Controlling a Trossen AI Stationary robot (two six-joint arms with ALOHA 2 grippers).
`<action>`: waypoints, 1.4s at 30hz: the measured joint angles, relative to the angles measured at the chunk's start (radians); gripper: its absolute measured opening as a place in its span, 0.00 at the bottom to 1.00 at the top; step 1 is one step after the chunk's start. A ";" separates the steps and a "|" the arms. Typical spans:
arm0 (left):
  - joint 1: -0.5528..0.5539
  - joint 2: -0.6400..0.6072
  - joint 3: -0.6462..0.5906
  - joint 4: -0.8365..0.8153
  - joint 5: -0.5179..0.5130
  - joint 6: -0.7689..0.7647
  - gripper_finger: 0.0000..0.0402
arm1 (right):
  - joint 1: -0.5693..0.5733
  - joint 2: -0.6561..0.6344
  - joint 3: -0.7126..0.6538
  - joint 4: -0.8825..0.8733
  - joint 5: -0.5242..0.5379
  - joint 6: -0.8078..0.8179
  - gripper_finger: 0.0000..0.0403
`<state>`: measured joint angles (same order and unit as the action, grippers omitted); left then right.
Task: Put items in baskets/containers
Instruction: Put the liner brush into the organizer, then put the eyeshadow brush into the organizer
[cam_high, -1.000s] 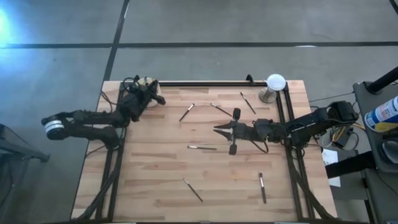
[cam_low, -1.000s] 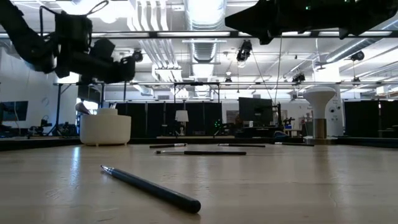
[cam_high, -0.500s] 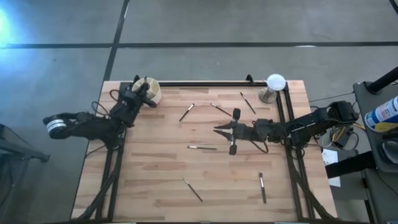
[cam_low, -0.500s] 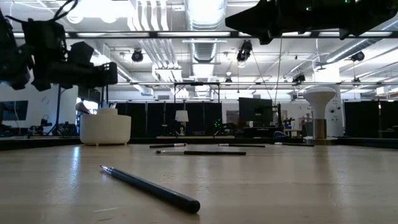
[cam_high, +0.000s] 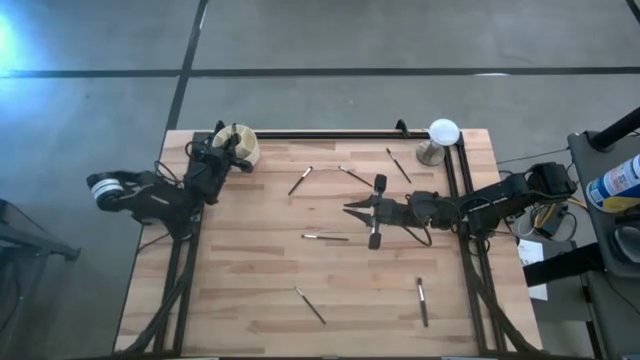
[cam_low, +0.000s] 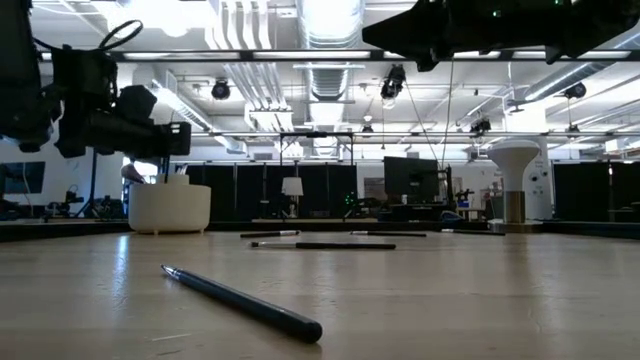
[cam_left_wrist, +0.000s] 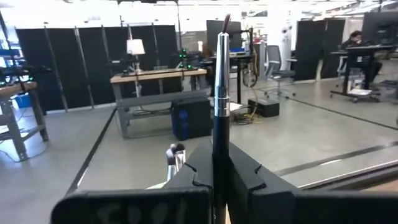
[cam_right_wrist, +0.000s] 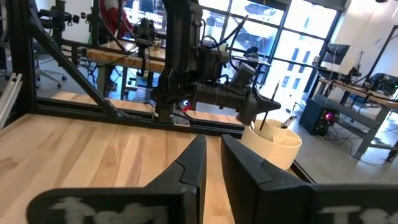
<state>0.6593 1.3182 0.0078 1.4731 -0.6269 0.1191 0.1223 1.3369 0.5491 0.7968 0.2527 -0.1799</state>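
Observation:
The cream cup stands at the table's far left corner with brushes standing in it. My left gripper hangs just to the cup's left, above the table, shut on a dark-handled brush. Several thin brushes lie flat on the wood. One of them lies mid-table. My right gripper hovers over the table's right side, with a narrow gap between the fingers. My left gripper pinches the brush by its dark handle between the two fingers, which lie across it. The brush is lifted clear and stands nearly upright. Its silver ferrule and bristle tip are above the fingers, and its lower end is over the cup.
A white dome on a metal stand sits at the far right corner. A black rail runs along the far edge. One brush lies close to the near edge. Bare wood spreads across the near left part of the table.
My left gripper has drawn back from above the cup toward the table's left edge and dropped a little, shut on the brush throughout. The right arm and the brushes on the table have kept still.

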 joint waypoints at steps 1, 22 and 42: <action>0.001 0.013 0.000 0.004 -0.001 0.000 0.03 | 0.000 0.000 0.000 0.000 0.000 -0.001 0.11; 0.002 0.099 0.000 0.053 0.000 -0.108 0.10 | 0.000 0.000 0.000 0.000 0.000 -0.003 0.11; -0.063 -0.076 -0.003 -0.012 -0.088 -0.034 0.15 | 0.000 0.000 0.000 -0.002 0.000 -0.004 0.11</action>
<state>0.5964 1.2422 0.0051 1.4611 -0.7152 0.0848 0.1223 1.3369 0.5491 0.7944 0.2523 -0.1834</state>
